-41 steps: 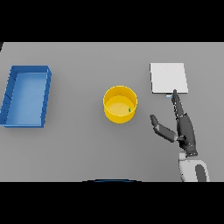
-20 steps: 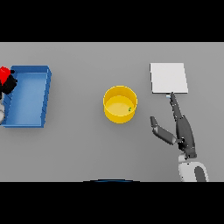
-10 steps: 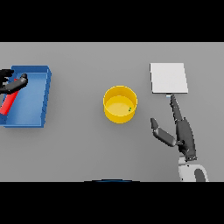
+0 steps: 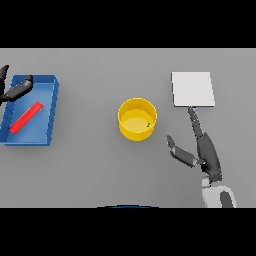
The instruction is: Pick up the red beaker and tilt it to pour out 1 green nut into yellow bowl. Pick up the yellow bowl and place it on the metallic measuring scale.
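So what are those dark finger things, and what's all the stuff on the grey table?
Those are a robot's two hands. The picture is taken from the robot's head, looking down at its table. The right hand rests open beside the yellow bowl, its fingers reaching towards the pale square scale. A tiny green nut sits in the bowl. The left hand is open at the picture's left edge, over a blue tray. The red beaker lies on its side in that tray. Neither hand holds anything.
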